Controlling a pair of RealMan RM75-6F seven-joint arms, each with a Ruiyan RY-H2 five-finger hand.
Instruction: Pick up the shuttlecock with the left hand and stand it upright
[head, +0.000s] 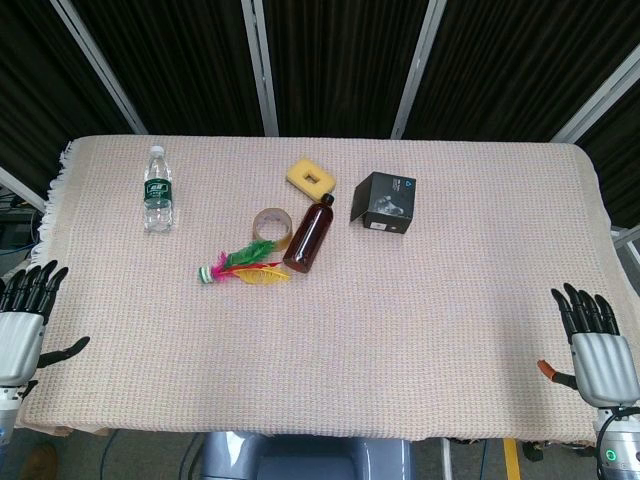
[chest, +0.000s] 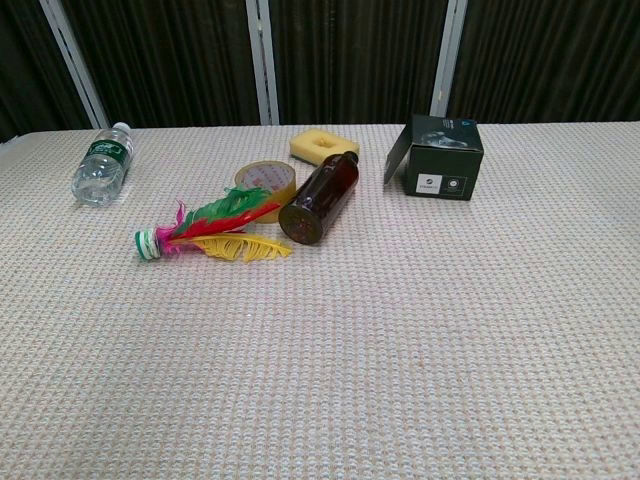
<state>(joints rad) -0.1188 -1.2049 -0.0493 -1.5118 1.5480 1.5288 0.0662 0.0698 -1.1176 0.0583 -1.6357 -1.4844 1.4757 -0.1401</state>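
Left hand (head: 22, 320) at the near left table edge, fingers spread and holding nothing, well apart from every object; seen only in the head view. Parked well above the cloth, probably so as to leave the workspace unobstructed before a reach. Clear water bottle (head: 157, 190) lying down at far left, cap pointing away, apart from the rest. Shuttlecock (head: 243, 265) lying flat on the woven tablecloth (head: 420, 330), left of centre: white-and-green disc base toward the left, red, green and yellow feathers fanned to the right. Not yet picked up, not upright. Base end free of neighbours, so likely the easier end to grasp from the left side. Feather tips reaching up beside the tape roll (head: 272, 226) and just beside the amber bottle (head: 309, 235); contact with either impossible to confirm. Amber bottle on its side, cap pointing away, crowding the feather end: risk of rolling if nudged during the pick. Yellow sponge (head: 311, 176) behind the bottle, black box (head: 384, 203) further right, both clear of the reach path. Right hand (head: 596, 345) at the near right edge, fingers spread, empty, not needed for this task.
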